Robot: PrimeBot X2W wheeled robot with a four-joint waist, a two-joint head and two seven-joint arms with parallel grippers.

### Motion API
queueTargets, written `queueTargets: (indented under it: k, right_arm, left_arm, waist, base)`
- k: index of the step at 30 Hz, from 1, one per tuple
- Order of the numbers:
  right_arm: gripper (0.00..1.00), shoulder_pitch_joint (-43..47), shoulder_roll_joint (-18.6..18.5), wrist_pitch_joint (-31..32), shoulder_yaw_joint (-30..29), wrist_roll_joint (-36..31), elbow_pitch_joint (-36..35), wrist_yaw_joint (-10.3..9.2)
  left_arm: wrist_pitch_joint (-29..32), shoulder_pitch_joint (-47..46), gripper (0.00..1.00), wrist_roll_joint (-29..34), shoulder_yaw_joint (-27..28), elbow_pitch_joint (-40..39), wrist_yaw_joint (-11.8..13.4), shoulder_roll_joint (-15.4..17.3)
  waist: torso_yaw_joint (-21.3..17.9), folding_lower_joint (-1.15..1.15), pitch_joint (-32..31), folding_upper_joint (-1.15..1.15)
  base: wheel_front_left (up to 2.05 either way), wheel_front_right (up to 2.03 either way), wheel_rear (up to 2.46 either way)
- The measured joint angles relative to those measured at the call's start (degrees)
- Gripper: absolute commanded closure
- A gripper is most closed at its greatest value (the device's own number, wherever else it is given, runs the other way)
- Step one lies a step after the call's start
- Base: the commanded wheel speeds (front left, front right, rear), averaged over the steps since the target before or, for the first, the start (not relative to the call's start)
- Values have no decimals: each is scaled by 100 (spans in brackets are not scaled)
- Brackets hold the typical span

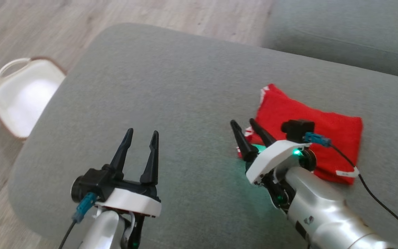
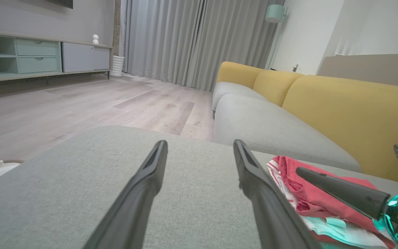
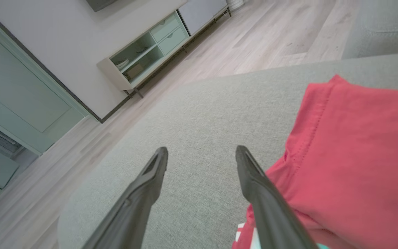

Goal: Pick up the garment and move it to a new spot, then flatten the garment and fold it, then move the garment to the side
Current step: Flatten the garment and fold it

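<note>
Hovering empty, the right claw [image 1: 242, 121] gapes beside the folded garment [image 1: 288, 107].

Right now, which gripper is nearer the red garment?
Right. The right gripper is open at the left edge of the red garment; the left gripper is open over the cushion, farther left.

The garment [image 1: 309, 138] is laid on the right part of the footstool [image 1: 171, 86]. The right gripper [image 1: 243, 121] is placed just at the garment's left edge, and the left gripper [image 1: 142, 133] is held over the bare footstool, well to the left. A basket [image 1: 26, 100] is set on the floor [image 1: 47, 27] beside the footstool's left side. A sofa [image 1: 340, 34] is found behind the footstool.
</note>
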Motion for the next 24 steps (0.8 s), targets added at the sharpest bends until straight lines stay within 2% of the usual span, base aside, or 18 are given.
queueTargets:
  k: [2,4,6,9,11,15,19,21,24]
  right_arm:
    - [0,-46,10,-3,29,-114,-19,0]
    - [0,-151,8,-4,-265,-485,-40,0]
    - [0,-302,-7,-7,-823,-1252,-130,0]
    - [0,-247,-38,-13,-1883,-2348,-693,0]
    - [0,59,-87,-35,-2523,-3097,-1167,0]
    - [0,1146,-89,-38,-3578,-4094,-2053,0]
    - [0,1950,-43,-45,-4240,-4691,-2809,0]
    - [0,2192,-18,-46,-4347,-4857,-3078,0]
    - [0,2492,27,-47,-4377,-4726,-3310,0]
  left_arm:
    - [0,4,0,41,71,-16,-12,-1]
    - [0,8,0,53,197,-98,-11,0]
    - [0,10,0,98,338,-211,-4,-1]
    - [0,25,0,149,521,-348,32,-1]
    - [0,51,0,241,651,-419,36,-2]
    - [0,169,0,301,846,-466,30,-2]
    - [0,271,0,350,947,-544,8,-2]
    - [0,308,0,350,998,-604,8,-2]
    - [0,424,0,350,1044,-654,8,-2]
  waist:
    - [-147,0,-39,0]
    - [-316,0,-74,0]
    - [-512,0,-107,0]
    - [-832,0,-150,0]
    - [-1051,0,-176,0]
    - [-1462,0,-216,0]
    - [-1809,-1,-244,0]
    - [-1947,-1,-259,0]
    - [-2102,-1,-277,0]
  base:
    - [0,0,0]
    - [0,0,0]
    - [0,0,0]
    - [0,0,0]
    - [0,0,0]
    - [0,0,0]
    - [0,0,0]
    - [0,0,0]
    - [0,0,0]
